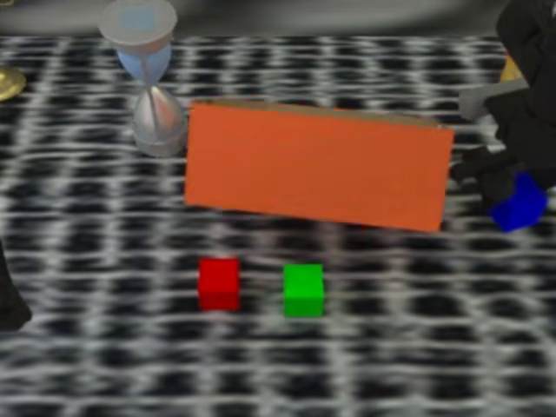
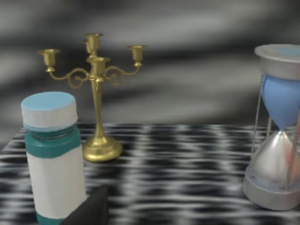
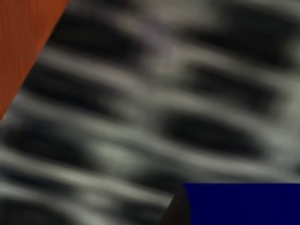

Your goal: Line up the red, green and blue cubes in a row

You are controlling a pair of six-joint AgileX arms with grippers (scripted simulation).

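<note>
The red cube (image 1: 219,282) and the green cube (image 1: 303,289) sit side by side, a small gap apart, on the black-and-white cloth in front of the orange box. Off at the table's right edge, my right gripper (image 1: 511,184) is shut on the blue cube (image 1: 521,207), which looks lifted and tilted. In the right wrist view the blue cube (image 3: 243,204) sits against a dark finger (image 3: 178,211). My left arm (image 1: 7,300) is parked at the left edge. One of its fingers (image 2: 91,208) shows far out to the side, with nothing between the jaws.
A large orange box (image 1: 317,165) lies across the middle, behind the red and green cubes. An hourglass (image 1: 152,78) stands at the back left, a gold candelabra (image 2: 96,93) and a white, blue-topped bottle (image 2: 54,159) further left.
</note>
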